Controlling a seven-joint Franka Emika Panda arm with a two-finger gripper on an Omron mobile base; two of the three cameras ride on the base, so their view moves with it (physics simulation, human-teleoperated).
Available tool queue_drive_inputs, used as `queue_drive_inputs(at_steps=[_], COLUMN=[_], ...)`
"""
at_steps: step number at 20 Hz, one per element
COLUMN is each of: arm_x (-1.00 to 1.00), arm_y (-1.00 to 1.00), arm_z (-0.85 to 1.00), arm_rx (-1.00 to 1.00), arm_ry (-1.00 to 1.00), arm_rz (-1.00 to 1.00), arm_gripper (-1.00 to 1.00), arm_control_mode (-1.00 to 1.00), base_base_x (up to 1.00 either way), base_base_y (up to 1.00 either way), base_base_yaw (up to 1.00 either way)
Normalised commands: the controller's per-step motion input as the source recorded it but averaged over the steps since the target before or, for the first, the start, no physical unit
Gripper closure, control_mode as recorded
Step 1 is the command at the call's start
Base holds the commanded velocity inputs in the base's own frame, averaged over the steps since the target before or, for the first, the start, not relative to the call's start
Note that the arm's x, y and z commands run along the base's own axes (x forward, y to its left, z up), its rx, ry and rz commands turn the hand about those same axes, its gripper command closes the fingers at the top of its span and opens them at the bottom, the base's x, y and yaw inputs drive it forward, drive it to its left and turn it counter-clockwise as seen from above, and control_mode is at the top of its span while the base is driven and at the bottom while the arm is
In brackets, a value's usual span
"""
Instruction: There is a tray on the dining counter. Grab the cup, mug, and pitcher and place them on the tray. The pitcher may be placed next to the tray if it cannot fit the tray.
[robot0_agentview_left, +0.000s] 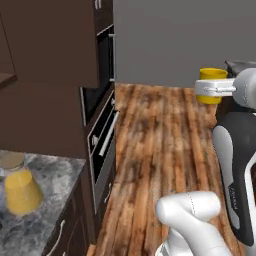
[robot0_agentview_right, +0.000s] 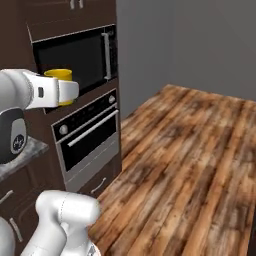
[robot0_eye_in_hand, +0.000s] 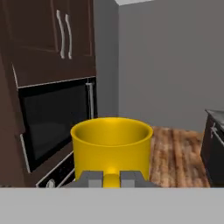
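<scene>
My gripper (robot0_eye_in_hand: 111, 178) is shut on the mug (robot0_eye_in_hand: 112, 142), a plain golden-yellow vessel held upright in the air; a yellow piece of it sits between my fingertips. The left base view has the mug (robot0_agentview_left: 212, 75) at the upper right behind my white hand (robot0_agentview_left: 215, 89). From the right base, the mug (robot0_agentview_right: 59, 75) shows at the left above my hand (robot0_agentview_right: 60, 91). The orange-yellow pitcher (robot0_agentview_left: 21, 192) with its tan lid stands on a grey marbled counter (robot0_agentview_left: 55, 170) at the lower left. Whether that is the dining counter I cannot tell. Tray and cup are out of view.
A dark wall unit with a microwave and built-in oven (robot0_agentview_left: 102, 125) (robot0_agentview_right: 85, 135) stands left of the arm. Wooden floor (robot0_agentview_left: 160, 150) stretches ahead to a grey wall. A dark cabinet with a grey top (robot0_eye_in_hand: 214, 144) stands at the right.
</scene>
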Motion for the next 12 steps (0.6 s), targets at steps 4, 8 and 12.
queue_drive_inputs(at_steps=[4,8,12], arm_x=[0.0,0.0,0.0], arm_y=[0.0,0.0,0.0], arm_z=[0.0,0.0,0.0], arm_rx=[0.0,0.0,0.0], arm_ry=[0.0,0.0,0.0], arm_rz=[0.0,0.0,0.0], arm_gripper=[1.0,1.0,1.0], arm_control_mode=[1.0,1.0,1.0], base_base_x=[0.0,0.56,1.0], base_base_y=[0.05,0.05,0.16], base_base_yaw=[-0.88,-0.37,-0.03])
